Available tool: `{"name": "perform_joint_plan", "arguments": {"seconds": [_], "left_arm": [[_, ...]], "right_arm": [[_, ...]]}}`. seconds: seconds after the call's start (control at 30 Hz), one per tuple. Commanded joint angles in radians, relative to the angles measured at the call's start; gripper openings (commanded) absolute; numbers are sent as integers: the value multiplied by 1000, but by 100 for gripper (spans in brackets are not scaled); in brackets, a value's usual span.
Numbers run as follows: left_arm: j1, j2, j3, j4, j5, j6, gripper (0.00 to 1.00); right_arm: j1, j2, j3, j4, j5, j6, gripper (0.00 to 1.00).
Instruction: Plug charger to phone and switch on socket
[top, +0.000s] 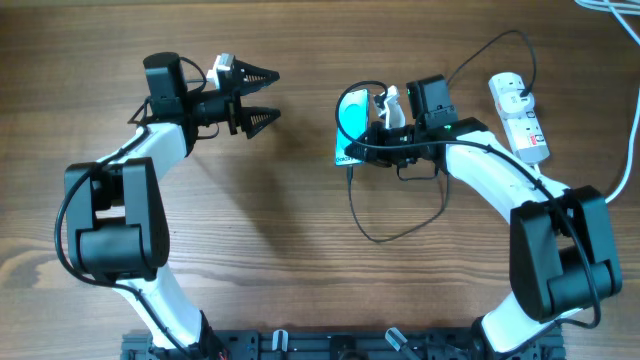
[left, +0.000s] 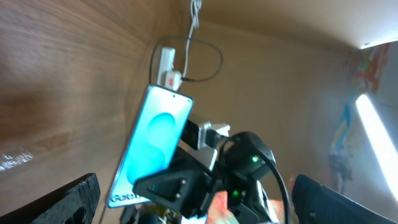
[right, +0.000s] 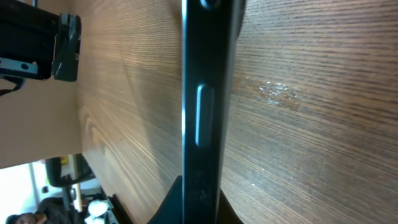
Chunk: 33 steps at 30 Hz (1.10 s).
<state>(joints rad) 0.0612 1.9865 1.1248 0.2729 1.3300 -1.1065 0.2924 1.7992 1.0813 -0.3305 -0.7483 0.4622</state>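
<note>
The phone (top: 350, 115), teal screen with dark lettering, is held on edge above the table by my right gripper (top: 366, 140), which is shut on it. In the right wrist view the phone's dark side edge (right: 202, 112) runs up between the jaws (right: 200, 202). The charger's black cable (top: 380, 237) loops on the table from the phone's near end to the white adapter (top: 518, 95) in the socket (top: 524, 125); I cannot tell if the tip is seated. My left gripper (top: 262, 98) is open and empty, left of the phone. Its view shows the phone (left: 154, 146) between spread fingers (left: 199, 205).
A thick white cord (top: 630, 120) runs along the right table edge from the socket. In the left wrist view the socket (left: 166, 62) and cord (left: 196, 15) lie beyond the phone. Bare wood lies between the two arms and in front of them.
</note>
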Motion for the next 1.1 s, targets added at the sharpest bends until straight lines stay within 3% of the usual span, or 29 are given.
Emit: {"name": "perform_joint_plan", "arguments": {"seconds": [0.0, 0.1, 0.17, 0.23, 0.3, 0.37, 0.47, 0.7, 0.83, 1.07], "left_arm": [[2, -6, 1, -53, -112, 80, 99], [2, -57, 13, -331, -342, 285, 99], [-3, -93, 95, -658, -570, 488, 99], [-10, -97, 282, -1036, -824, 683, 99], [-16, -97, 459, -1254, -1035, 762, 100], [-18, -100, 529, -1286, -1124, 763, 100], [-20, -96, 530, -1275, -1126, 762, 100], [-19, -96, 530, -1276, -1126, 762, 100], [-19, -96, 530, -1276, -1126, 762, 100], [-19, -96, 530, -1276, -1126, 762, 100]], "right_arm": [[2, -2, 6, -5, 19, -42, 4], [2, -2, 6, -23, 19, -43, 4], [2, -2, 6, -22, 19, -43, 4], [3, 5, 6, -21, 18, -42, 4], [4, 32, 6, -22, 14, -40, 4], [14, 75, 6, -18, 13, -37, 4], [39, 133, 6, 4, -89, -47, 4], [108, 206, 6, 130, -116, -43, 4], [149, 209, 6, 151, 13, -11, 4], [171, 209, 6, 170, 74, 43, 5]]}}
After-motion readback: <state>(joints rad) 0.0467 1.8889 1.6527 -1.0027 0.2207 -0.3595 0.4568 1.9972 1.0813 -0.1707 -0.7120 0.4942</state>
